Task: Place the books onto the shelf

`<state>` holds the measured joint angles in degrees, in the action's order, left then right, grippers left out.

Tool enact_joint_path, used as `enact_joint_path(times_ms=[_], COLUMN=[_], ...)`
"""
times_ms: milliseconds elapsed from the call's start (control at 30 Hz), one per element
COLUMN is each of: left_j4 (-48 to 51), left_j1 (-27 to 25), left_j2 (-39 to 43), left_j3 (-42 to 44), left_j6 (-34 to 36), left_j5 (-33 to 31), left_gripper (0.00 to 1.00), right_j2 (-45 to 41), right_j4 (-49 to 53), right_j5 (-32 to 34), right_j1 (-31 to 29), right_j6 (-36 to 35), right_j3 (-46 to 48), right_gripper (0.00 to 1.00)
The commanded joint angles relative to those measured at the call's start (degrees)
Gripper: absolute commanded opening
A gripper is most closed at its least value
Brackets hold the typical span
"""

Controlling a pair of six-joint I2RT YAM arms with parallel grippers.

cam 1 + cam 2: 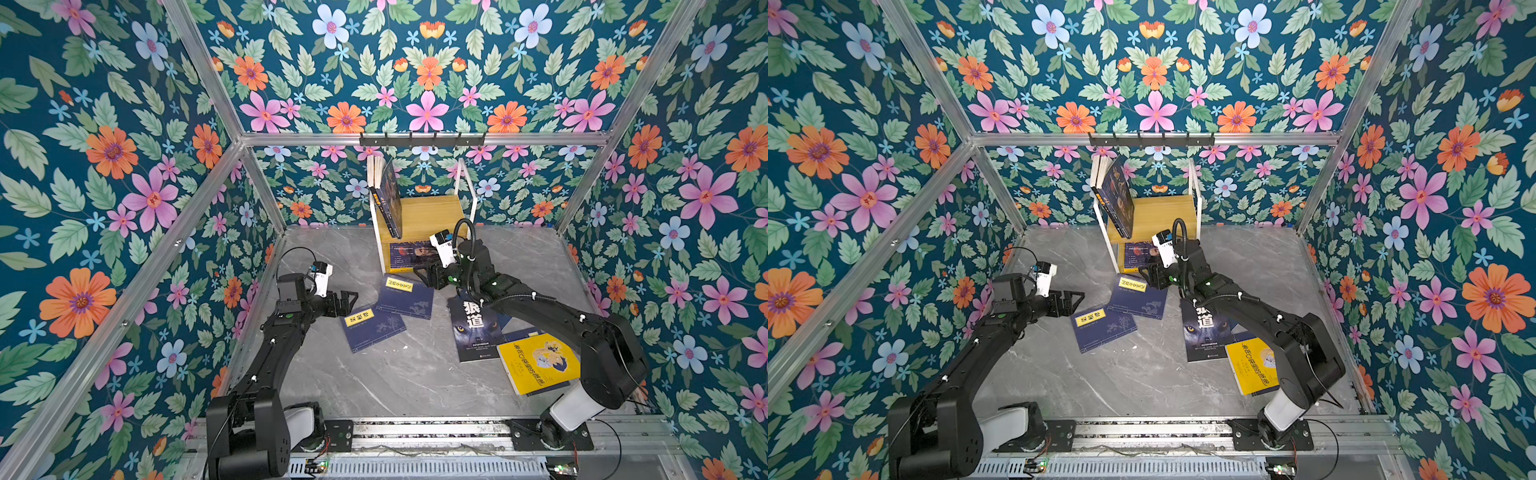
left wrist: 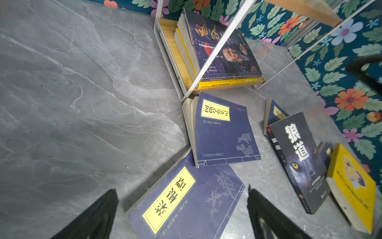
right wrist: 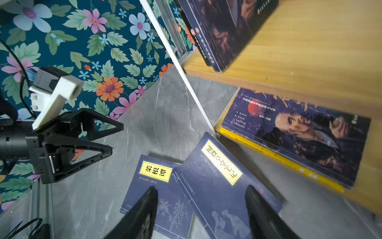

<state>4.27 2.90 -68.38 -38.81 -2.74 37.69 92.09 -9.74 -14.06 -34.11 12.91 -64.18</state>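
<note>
The shelf (image 1: 432, 210) stands on the grey bench (image 1: 374, 382) against the back wall. On its upper board a few upright books (image 1: 386, 187) lean together at the left end. On its lower board the book with the old man's face (image 3: 299, 128) lies flat on top of a yellow-spined book (image 3: 268, 154).

On the bench, close against the foot of the shelf, lies a navy book (image 1: 405, 297) with a yellow label. A second navy book (image 1: 372, 328) lies a little farther out from the shelf, one corner tucked under the first. The wolf-eyed book (image 1: 473, 328) lies in front of the shelf on the right arm's side. The yellow book (image 1: 536, 361) lies beyond it, farthest from the shelf.

The right fingers (image 3: 140, 215) hang just in front of the shelf's lower board, above the first navy book; they are spread apart with nothing between them. The left fingers (image 2: 97, 217) are spread wide and hold nothing. They hover over the edge of the second navy book, well out from the shelf.
</note>
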Motion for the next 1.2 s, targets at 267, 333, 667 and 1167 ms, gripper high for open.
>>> enact_joint_path(times_ms=[267,333,667,1167], left_j4=[-8.75,-8.12,-7.15,-12.57], left_j1=[-2.1,-3.03,-8.69,-14.79], left_j2=[-5.87,-7.42,-16.66,-32.38], left_j3=[1.11,-0.27,-9.57,-13.71], left_j6=[-18.84,-19.98,-22.08,-24.74], left_j5=[4.31,3.91,-6.46,-4.72], left_gripper=[1.0,1.0,1.0,0.92], right_j2=[2.4,3.36,7.93,16.43], right_j4=[-9.16,-9.15,-7.75,-5.05], right_j5=[9.78,11.31,14.71,13.31], right_j1=[-1.56,-2.05,-2.63,-3.02], right_j6=[14.15,16.24,26.55,34.11], right_j3=[9.29,9.88,11.6,7.04], right_gripper=[0.87,0.88,0.97,0.84])
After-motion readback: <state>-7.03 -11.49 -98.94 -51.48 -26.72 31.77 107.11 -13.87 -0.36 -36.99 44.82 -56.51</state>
